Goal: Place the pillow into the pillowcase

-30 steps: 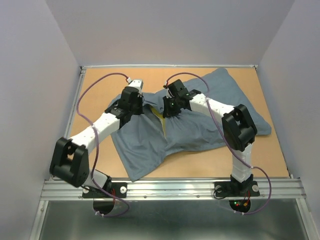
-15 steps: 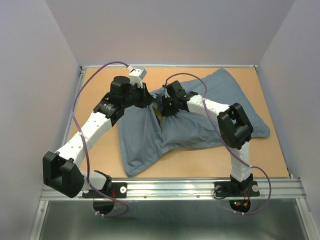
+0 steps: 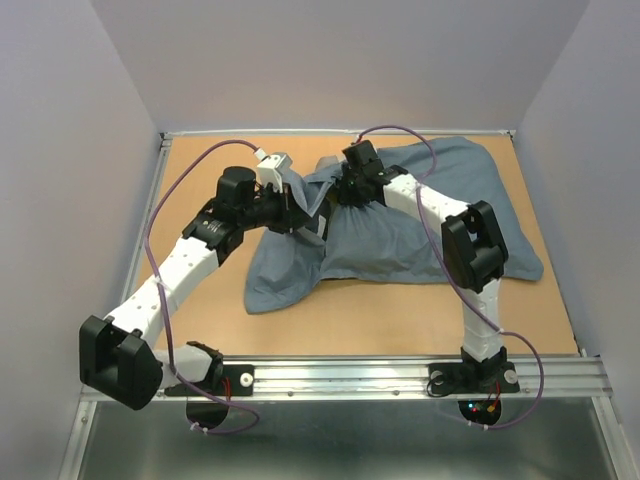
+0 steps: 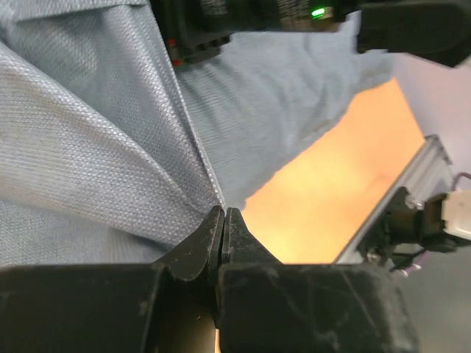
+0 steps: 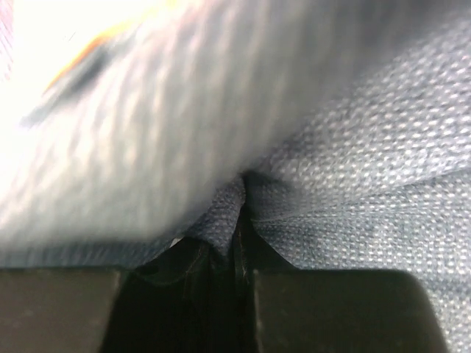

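While the left pincer (image 4: 223, 220) and the right pincer (image 5: 239, 195) stand just beside each other, each has its jaws pressed narrow on a fold of the pillowcase (image 3: 430, 240); the left pincer nips a ridge of the slate-blue cloth right at its tips, and the cloth fans away ahead of it and to its left, with bare tabletop (image 4: 316, 191) ahead on its right; the right pincer has a bunched tuck of the same cloth wedged between its jaws, the weave spreading ahead on its right; above and to its left, blurred, a white surface with a yellow streak shows, seemingly the pillow (image 5: 59, 22), close against the cloth; seen from above, the pillowcase lies swollen beyond and to the right of the right pincer, and a limp flat corner trails on the tabletop behind the left pincer, toward the arms' bases.
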Controlling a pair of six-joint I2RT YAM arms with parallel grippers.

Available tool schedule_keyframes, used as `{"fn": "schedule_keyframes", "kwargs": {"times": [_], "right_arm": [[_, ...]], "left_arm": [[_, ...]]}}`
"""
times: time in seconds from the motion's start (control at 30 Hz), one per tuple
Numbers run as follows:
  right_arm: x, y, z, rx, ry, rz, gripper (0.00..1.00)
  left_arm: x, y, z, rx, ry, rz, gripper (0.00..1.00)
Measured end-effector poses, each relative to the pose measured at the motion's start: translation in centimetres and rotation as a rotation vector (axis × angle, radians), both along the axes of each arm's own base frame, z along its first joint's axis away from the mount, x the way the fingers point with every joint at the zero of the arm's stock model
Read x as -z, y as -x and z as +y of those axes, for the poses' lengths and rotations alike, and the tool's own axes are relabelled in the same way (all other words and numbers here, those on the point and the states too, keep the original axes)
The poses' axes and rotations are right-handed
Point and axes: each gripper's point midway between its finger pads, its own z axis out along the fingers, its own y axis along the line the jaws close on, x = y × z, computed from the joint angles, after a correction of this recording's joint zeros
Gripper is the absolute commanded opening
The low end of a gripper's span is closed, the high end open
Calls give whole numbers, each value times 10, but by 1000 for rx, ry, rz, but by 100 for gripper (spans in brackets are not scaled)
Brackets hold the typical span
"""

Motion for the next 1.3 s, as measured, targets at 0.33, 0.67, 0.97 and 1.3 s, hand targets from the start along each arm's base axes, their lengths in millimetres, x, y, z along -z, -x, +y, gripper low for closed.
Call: {"fn": "schedule_keyframes", "kwargs": {"times": [0.33, 0.67, 0.97, 1.3], "right_arm": [[11, -7, -16, 169, 74, -38, 0], [2, 75, 11, -81, -11, 12, 15], [-65, 107, 17, -341, -51, -111, 72], [-68, 109, -89, -402, 222, -212, 89]], "left_arm": [[-71, 9, -16, 89, 128, -71, 0], [-82, -30, -28, 65, 211, -55, 0], [13, -63, -46, 35, 196, 102, 0], [87, -100, -71, 21, 60, 109, 0]]}}
